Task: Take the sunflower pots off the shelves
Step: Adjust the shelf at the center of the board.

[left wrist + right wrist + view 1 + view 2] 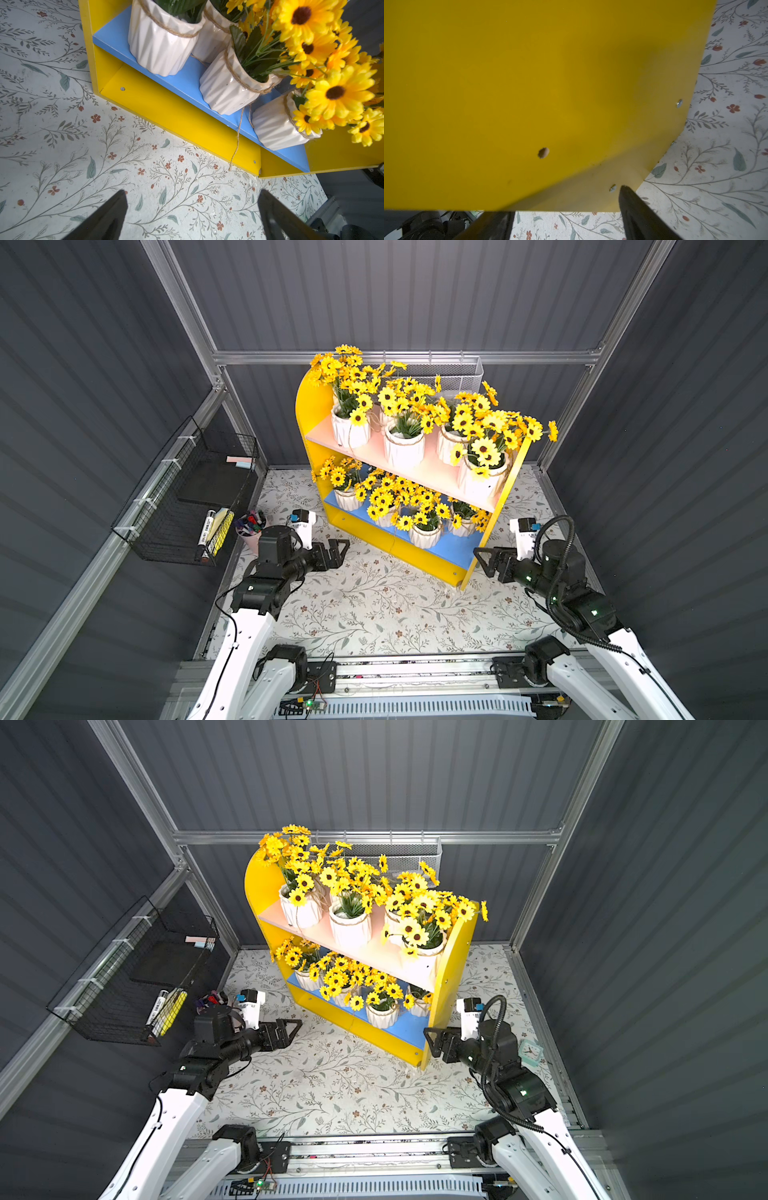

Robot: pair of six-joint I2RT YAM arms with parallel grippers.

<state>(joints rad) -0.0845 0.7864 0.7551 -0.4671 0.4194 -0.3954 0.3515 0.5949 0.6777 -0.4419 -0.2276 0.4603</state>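
1. The shelves (309, 406) stand on the table (374, 614) toward its back, turned at an angle to the arms. It is a two-tier unit with smooth yellow side panels rounded at the top, a pink upper board (432, 475), a blue lower board (457, 545) and a flat yellow kick board (176, 116) beneath.
2. Every one of the sunflower pots (403, 452) in view is on a board. Several crowd the pink board and several stand on the blue one.
3. The pots are white, glazed and ribbed in angled facets, with coarse twine wound round each rim. They carry yellow blooms with dark centres and narrow green leaves.
4. A loose twine strand (236, 135) hangs from one lower pot over the blue board's edge and down the kick board.
5. The left claw (343, 549) is over the table near the left front corner of the shelves and clear of them. Its black, tapered fingers stand wide apart with nothing between them.
6. The right claw (482, 562) is low at the near edge of the right side panel, fingers apart and clamped on nothing.
7. The right wrist view is filled by that panel's matte outer face, which shows a dowel hole (543, 152) and screw heads. One fingertip overlaps the panel. Contact cannot be confirmed.
8. The table covering is pale and scuffed, printed with grey-green sprigs and small red flowers.
9. A black wire rack (178, 497) hangs on the left wall, with a pink cup of marker pens (249, 531) below it. A white mesh basket (457, 373) hangs behind the shelves.
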